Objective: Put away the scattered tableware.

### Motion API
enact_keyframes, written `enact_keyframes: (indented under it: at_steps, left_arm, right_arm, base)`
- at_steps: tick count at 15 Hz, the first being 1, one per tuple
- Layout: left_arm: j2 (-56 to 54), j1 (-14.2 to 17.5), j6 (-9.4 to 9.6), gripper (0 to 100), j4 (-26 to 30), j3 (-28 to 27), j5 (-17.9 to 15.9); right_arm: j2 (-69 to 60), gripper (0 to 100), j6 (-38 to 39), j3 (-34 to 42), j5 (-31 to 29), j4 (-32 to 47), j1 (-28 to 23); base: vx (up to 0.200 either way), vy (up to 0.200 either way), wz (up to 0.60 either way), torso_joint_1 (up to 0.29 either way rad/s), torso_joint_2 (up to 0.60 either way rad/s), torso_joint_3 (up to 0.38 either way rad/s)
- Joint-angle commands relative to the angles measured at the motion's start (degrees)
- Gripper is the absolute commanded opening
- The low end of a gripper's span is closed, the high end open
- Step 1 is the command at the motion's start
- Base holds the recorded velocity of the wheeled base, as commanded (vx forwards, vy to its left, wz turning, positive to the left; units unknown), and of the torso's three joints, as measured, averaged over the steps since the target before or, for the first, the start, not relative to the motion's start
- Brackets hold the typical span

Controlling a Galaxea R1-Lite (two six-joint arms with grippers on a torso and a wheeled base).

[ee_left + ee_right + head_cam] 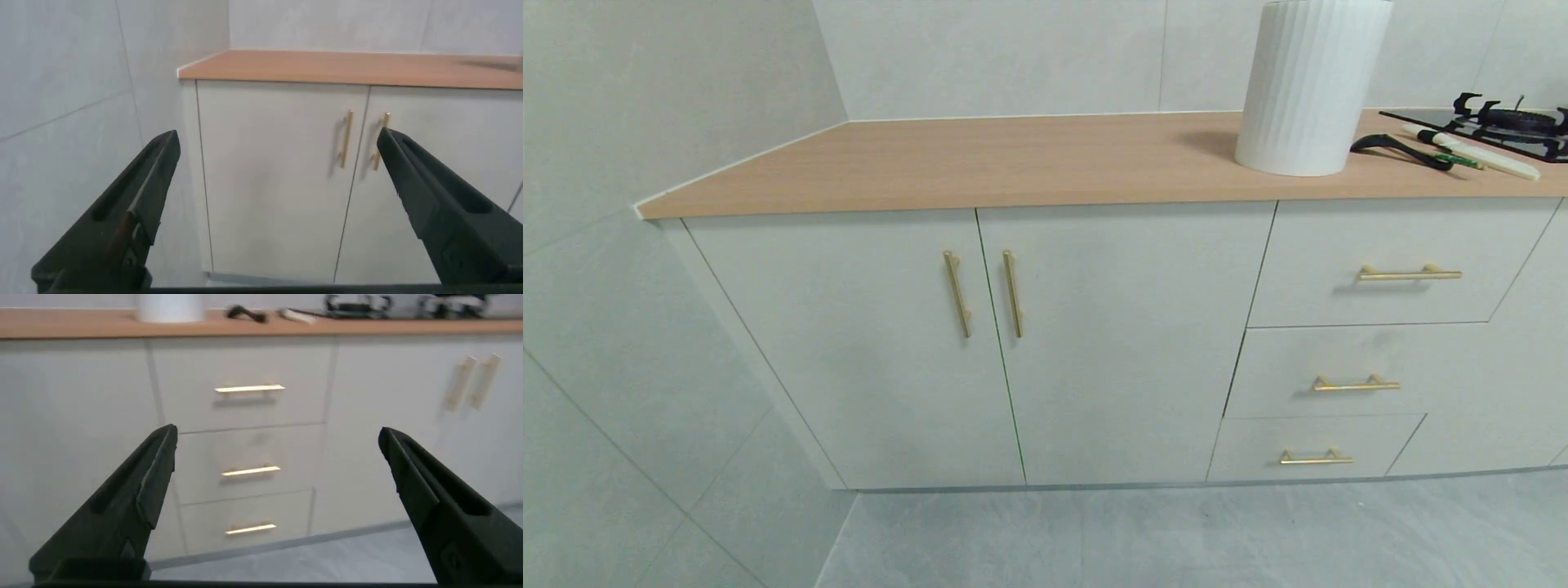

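Well, nothing looks put away yet: the black ladle (1401,151) and white-handled utensil (1474,153) lie on the counter (1013,159) beside the white canister (1311,82), while the left gripper (275,143) and right gripper (278,434) face the cabinets (866,343), jaws released and empty.

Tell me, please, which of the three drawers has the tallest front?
The top drawer, directly under the counter; the two below it are shorter.
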Motion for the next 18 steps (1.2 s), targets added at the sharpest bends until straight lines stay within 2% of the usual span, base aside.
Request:
enact_keyframes:
  at_steps: [1,2,3,5,6,7,8,11,12,13,15,18]
  left_arm:
    - [-3.7,1.1,-0.29,100,0.1,2.4,0.5]
    - [-3.7,1.1,-0.2,100,0.1,4.0,1.1]
    - [-3.7,1.1,-0.03,100,-1.4,9.5,1.7]
    - [-3.7,1.1,0.24,100,-6.7,16.2,1.6]
    - [-3.7,1.1,1.64,100,-15.2,25.7,1.5]
    - [-3.7,1.1,2.35,100,-18.8,29.9,1.4]
    - [-3.7,1.1,2.52,100,-20.0,32.2,1.1]
    - [-3.7,1.1,2.79,100,-12.4,32.2,-1.1]
    - [-3.7,1.1,2.08,100,-11.9,32.2,-4.3]
    - [-3.7,1.1,1.82,100,-10.0,32.2,-5.9]
    - [-3.7,1.1,-0.2,100,-10.4,32.2,-5.9]
    - [-3.7,1.1,-0.73,100,-10.4,32.2,-5.9]
  right_arm:
    - [-2.0,100,0.9,4.3,-0.6,-0.3,-0.4]
    - [-2.0,100,0.9,5.7,-0.6,-0.4,-0.4]
    - [-2.0,100,1.0,10.2,-0.5,-0.7,-0.4]
    - [-2.0,100,1.0,14.4,0.2,-4.0,-0.4]
    - [-2.0,100,0.9,20.7,3.5,-12.2,-0.4]
    - [-2.0,100,1.1,21.4,5.7,-13.4,-0.4]
    - [-2.0,100,1.6,21.4,7.4,-12.1,-0.4]
    - [-2.0,100,3.7,21.4,8.2,-9.4,-0.4]
    - [-2.0,100,4.3,21.4,9.4,-8.4,-0.4]
    - [-2.0,100,4.6,21.4,11.3,-6.5,-0.4]
    - [-2.0,100,4.5,21.4,12.0,-6.7,-0.4]
    - [-2.0,100,4.4,21.4,12.0,-6.7,-0.4]
  base:
    - [0.0,0.0,0.0,0.0,0.0,0.0]
    - [0.0,0.0,0.0,0.0,0.0,0.0]
    - [0.0,0.0,0.0,0.0,0.0,0.0]
    - [0.0,0.0,0.0,0.0,0.0,0.0]
    - [0.0,0.0,0.0,0.0,0.0,0.0]
    - [0.0,0.0,0.0,0.0,0.0,0.0]
    - [0.0,0.0,0.0,0.0,0.0,0.0]
    - [0.0,0.0,0.0,0.0,0.0,0.0]
    - [0.0,0.0,0.0,0.0,0.0,0.0]
    - [0.0,0.0,0.0,0.0,0.0,0.0]
    - [0.0,0.0,0.0,0.0,0.0,0.0]
    - [0.0,0.0,0.0,0.0,0.0,0.0]
